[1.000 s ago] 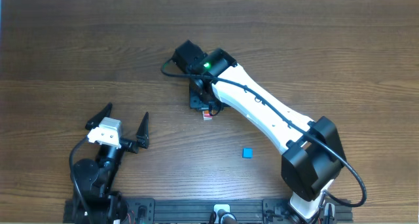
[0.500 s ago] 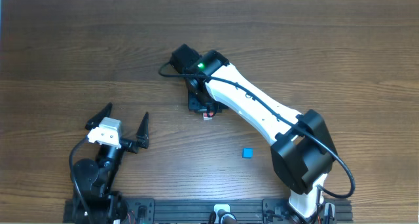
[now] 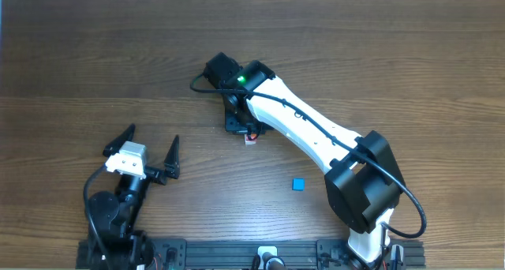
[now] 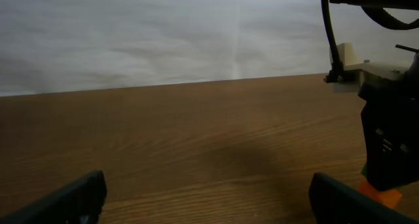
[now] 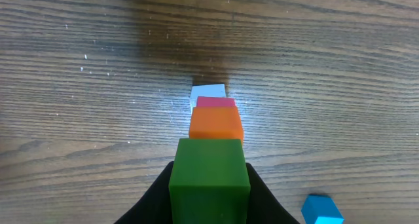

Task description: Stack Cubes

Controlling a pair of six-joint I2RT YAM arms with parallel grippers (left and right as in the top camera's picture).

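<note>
Over the last second the right arm's elbow has drawn in leftward, and the right gripper (image 3: 241, 121) has edged left with it. That arm reaches up to the middle of the bench (image 3: 410, 57), wrist pointing down, fingers pinching a green cube (image 5: 209, 178). The cube sits directly above a stack: orange cube (image 5: 216, 124), pink cube (image 5: 215, 102), white cube (image 5: 208, 92). A blue cube (image 3: 297, 184) lies apart. The left gripper (image 3: 153, 137) sits near its base, fingers spread.
</note>
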